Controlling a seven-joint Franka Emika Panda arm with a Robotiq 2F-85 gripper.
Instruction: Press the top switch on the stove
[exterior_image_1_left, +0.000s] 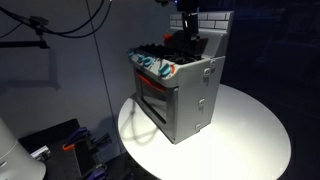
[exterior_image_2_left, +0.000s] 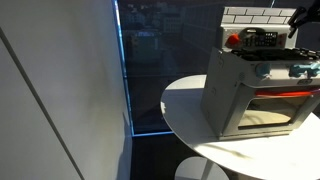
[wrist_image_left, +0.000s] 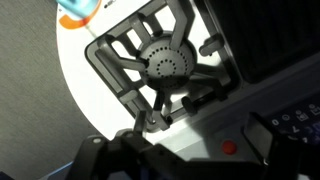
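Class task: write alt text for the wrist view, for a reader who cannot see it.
Close look down onto the stove's black burner, a round dotted cap inside a grate. White table shows at left, a teal-and-orange knob at the top edge, a red button lower right; dark blurred fingers cross the bottom.

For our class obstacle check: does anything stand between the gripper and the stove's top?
Nothing visible does. The gripper hangs close above the stove; the wrist view shows only the bare burner and a red button before it.

Dim bluish bg, overhead spot, hard shadows, wrist view blurry
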